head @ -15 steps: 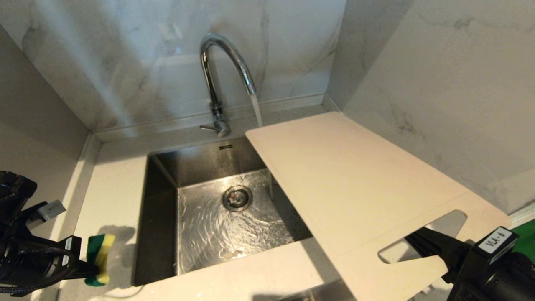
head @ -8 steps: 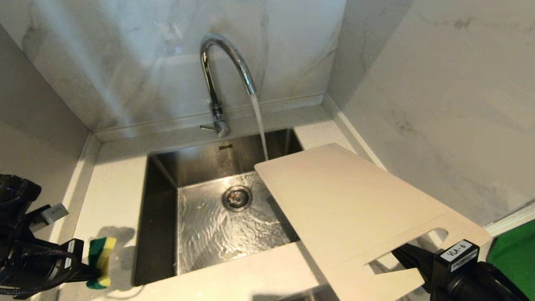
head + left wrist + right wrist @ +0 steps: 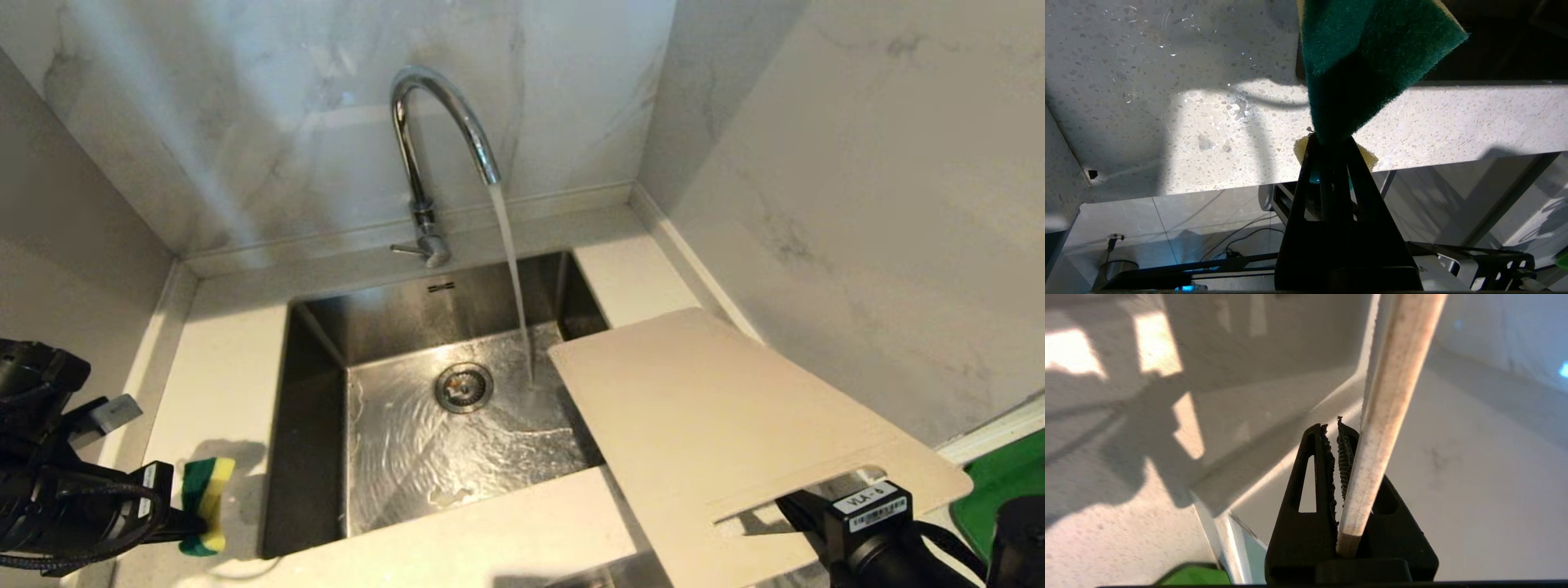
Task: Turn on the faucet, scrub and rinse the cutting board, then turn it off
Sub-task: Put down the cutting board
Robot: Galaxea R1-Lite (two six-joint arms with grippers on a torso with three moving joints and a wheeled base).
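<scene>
Right jaws: the right gripper (image 3: 1337,457) is nearly closed, pinching the handle end of the large flat cream-white plastic cutting board (image 3: 718,408) at the near right.
Left jaws: the left gripper (image 3: 1331,143) is clamped fully on a green-and-yellow scrubbing sponge (image 3: 204,505), held above the pale speckled stone counter (image 3: 220,384) at the near left.
Board position: it slopes out from the gripper, its far left corner reaching over the right edge of the steel sink (image 3: 392,318); the rest hangs over the right-hand counter.
Water: the tall chrome gooseneck faucet (image 3: 433,147) is running, and the stream lands in the basin just left of the board's corner, apparently missing it.
Sponge to board: well apart, the sink between them.
Risk, grip: the hold is on one end only, so scrubbing pressure near the far corner could lever the wet board out of the jaws.
Risk, splash: water hitting the tilted face could run onto the counter.
Risk, reach: the board's far edge could knock the spout if swung left.
</scene>
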